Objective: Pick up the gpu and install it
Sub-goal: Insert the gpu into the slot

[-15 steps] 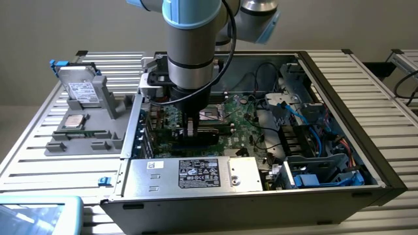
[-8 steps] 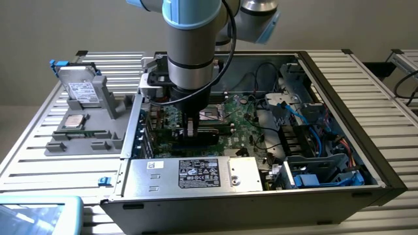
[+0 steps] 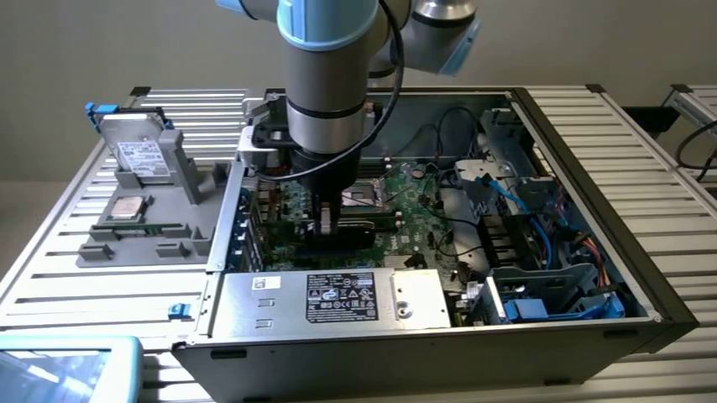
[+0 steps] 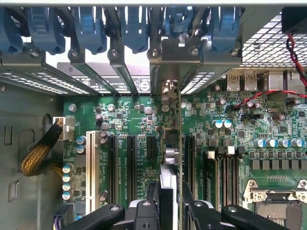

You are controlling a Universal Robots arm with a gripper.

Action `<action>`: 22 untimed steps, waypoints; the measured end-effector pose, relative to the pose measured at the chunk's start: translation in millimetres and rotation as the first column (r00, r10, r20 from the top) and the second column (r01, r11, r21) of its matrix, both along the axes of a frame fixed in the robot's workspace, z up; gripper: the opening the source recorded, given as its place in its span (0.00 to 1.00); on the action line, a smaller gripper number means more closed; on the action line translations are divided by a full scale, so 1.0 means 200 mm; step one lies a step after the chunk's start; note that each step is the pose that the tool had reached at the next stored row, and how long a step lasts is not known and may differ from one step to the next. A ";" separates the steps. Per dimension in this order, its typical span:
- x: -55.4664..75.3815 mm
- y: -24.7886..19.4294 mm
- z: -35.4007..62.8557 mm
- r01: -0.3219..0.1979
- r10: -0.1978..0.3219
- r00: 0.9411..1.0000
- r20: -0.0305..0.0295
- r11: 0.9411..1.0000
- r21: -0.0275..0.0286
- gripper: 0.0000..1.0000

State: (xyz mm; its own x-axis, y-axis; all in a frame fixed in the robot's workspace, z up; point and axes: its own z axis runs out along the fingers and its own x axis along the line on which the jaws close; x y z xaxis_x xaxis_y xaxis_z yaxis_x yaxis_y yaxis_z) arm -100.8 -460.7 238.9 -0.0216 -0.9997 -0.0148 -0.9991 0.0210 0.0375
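Observation:
My gripper [image 3: 325, 220] is down inside the open computer case [image 3: 583, 168], over the green motherboard [image 3: 417, 201]. It is shut on the gpu [image 3: 332, 242], which hangs upright below the fingers. In the wrist view the gpu [image 4: 169, 160] appears edge-on between the black fingers [image 4: 144, 216], standing among the black expansion slots [image 4: 130, 163] of the motherboard [image 4: 139, 115]. Its far end reaches the rear bracket openings [image 4: 168, 88] under the blue retention clips [image 4: 134, 28]. Whether the card's edge sits in a slot is hidden.
A grey fixture [image 3: 151, 239] at the exterior view's left holds a silver hard drive [image 3: 140, 157] and a processor chip [image 3: 126, 207]. The power supply [image 3: 336, 298] closes off the case's near side. Cables [image 3: 526, 201] and a drive cage [image 3: 549, 290] crowd the exterior view's right. A braided cable [image 4: 38, 155] runs beside a white slot [image 4: 91, 167].

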 end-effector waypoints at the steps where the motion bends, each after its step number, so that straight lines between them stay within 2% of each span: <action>1: 0.00 0.000 0.000 0.000 0.000 1.000 0.000 1.000 0.000 0.28; 22: 0.00 0.000 -0.001 0.000 0.000 1.000 -0.002 1.000 0.000 0.28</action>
State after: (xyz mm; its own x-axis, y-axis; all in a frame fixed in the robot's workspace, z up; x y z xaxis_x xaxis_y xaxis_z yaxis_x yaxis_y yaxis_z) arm -100.7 -460.8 238.6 -0.0218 -0.9997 -0.0145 -0.9990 0.0212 0.0398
